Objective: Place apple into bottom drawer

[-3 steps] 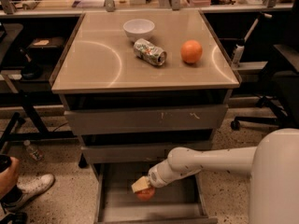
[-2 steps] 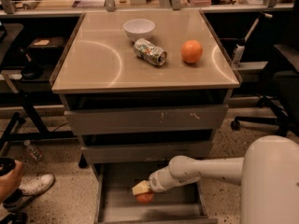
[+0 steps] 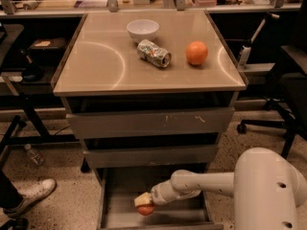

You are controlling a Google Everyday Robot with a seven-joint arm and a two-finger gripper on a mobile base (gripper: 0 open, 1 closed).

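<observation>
Speckled floor surrounds a low cabinet with a tan top [image 3: 96,66], on which stand a white bowl [image 3: 142,29], a crushed can [image 3: 153,53] lying on its side just in front of it, and an orange [image 3: 196,52] to the right of the can. Below the top sit two closed grey drawers with scuffed fronts, the upper drawer [image 3: 148,123] and the middle drawer [image 3: 148,155]. Under them the bottom drawer [image 3: 120,212] is pulled out, its plain grey floor showing. A white arm [image 3: 206,183] reaches in from the right and ends in the gripper [image 3: 143,201], which is low inside the open drawer, left of centre. Its pale fingers are closed around the apple [image 3: 146,210], whose red underside shows just beneath them. The apple appears to be very close to the drawer floor, though whether it touches cannot be told. On the floor to the left are a white shoe [image 3: 29,195] and a plastic bottle [image 3: 34,155]; an office chair [image 3: 283,90] stands at the right.
</observation>
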